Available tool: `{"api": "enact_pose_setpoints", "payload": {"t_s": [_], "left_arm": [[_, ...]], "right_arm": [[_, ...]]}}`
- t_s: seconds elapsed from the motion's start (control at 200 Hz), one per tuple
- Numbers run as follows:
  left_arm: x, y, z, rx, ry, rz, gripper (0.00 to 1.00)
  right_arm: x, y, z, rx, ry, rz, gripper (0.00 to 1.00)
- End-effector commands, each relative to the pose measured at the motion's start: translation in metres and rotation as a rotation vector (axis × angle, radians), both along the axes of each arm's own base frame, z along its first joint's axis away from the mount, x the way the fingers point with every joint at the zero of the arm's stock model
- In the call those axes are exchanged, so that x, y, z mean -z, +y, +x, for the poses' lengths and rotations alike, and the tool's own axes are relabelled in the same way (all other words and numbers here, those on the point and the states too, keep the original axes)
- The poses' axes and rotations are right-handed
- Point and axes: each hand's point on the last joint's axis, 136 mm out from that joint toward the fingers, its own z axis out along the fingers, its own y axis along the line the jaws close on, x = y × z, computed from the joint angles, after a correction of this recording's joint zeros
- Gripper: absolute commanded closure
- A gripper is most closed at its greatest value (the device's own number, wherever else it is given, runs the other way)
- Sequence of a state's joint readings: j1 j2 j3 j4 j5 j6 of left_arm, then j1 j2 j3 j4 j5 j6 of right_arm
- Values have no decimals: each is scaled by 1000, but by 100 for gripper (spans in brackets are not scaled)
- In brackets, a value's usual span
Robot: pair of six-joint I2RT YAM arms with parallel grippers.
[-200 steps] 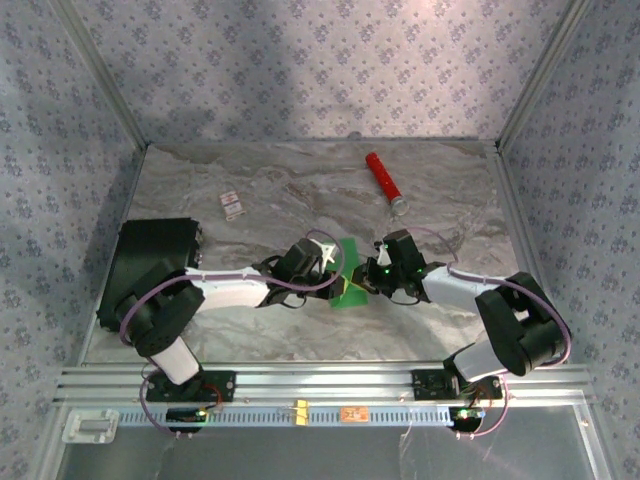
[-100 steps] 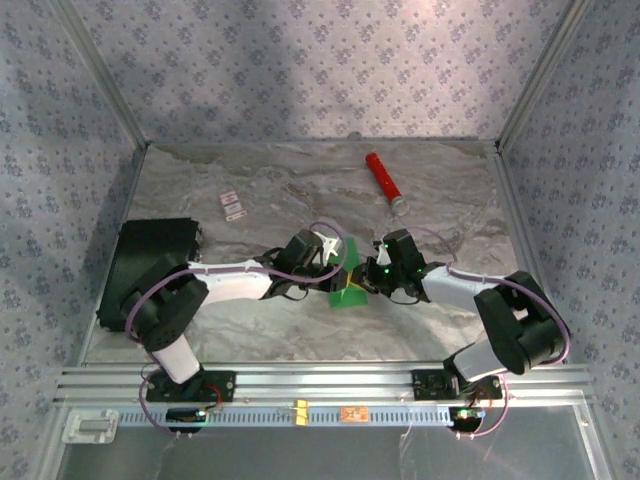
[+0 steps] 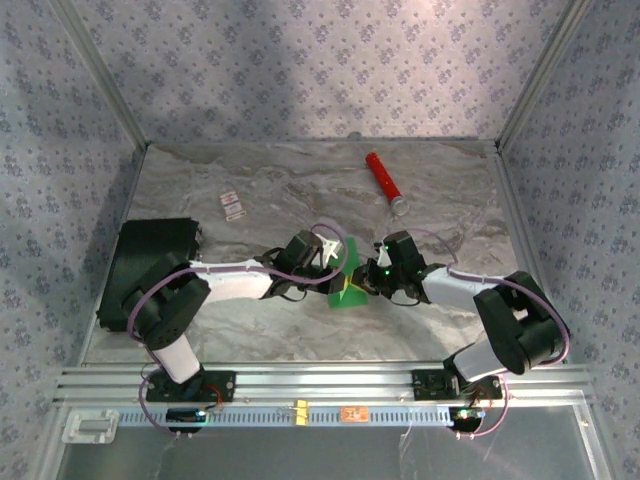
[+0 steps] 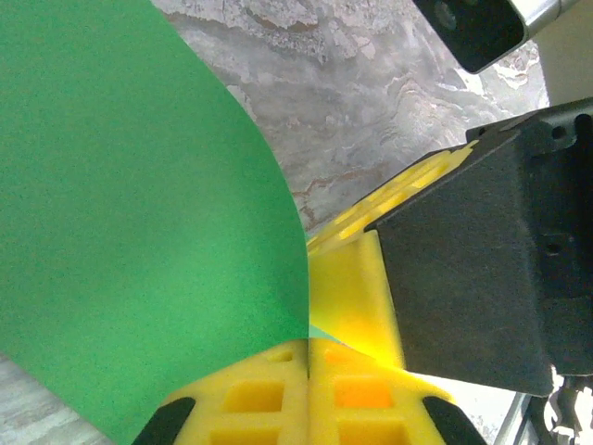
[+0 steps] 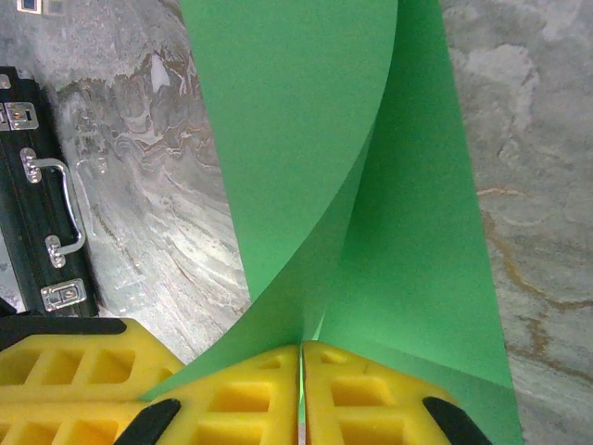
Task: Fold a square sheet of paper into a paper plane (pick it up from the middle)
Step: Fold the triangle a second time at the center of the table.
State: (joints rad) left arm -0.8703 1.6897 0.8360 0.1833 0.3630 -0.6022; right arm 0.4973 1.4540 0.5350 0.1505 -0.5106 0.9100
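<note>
**Both grippers pinched on the paper point(image 5: 306, 139) mid-table**

Compared with a second ago, your left wrist has barely moved. The left gripper point(image 4: 308, 399) has closed the last bit, so its yellow pads now meet with the paper's edge caught in the seam. In the top view the green that stood up beside the left wrist now shows as a narrower sliver. The right gripper point(image 5: 301, 399) has not shifted. Its pads are pressed together too, with the paper running into the line between them. The red cylinder point(image 3: 383, 180), the small card point(image 3: 232, 206) and the black box point(image 3: 150, 260) lie where they did.

From above you see the paper only as a small green patch between the two wrists, near the middle of the table point(image 3: 300, 200) and well apart from the cylinder. You cannot tell there whether its lower edge touches the table.

The left wrist view gives you one smooth bowed sheet spreading to the left of the pads. The right gripper's yellow fingers and black body crowd in just beside them on the right.

The right wrist view shows two layers curving apart from the seam. It also shows the box's handle and latches at the left edge.
</note>
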Motion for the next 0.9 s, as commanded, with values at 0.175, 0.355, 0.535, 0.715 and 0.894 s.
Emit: {"api": "enact_pose_setpoints", "payload": {"t_s": [0.175,0.355,0.535,0.715,0.894], "left_arm": [[-5,0,6,23,-34,13,100],[0,1,6,29,-35,25,100],[2,1,10,41,-53,52,100],[9,1,15,65,-73,109,100],[16,2,17,86,-82,161,100]], "right_arm": [[23,-17,-14,32,48,-124,89],[36,-25,-18,35,68,-189,90],[49,-40,-24,30,92,-284,91],[51,-42,-25,13,91,-295,91],[52,-45,-25,15,93,-303,91]]}}
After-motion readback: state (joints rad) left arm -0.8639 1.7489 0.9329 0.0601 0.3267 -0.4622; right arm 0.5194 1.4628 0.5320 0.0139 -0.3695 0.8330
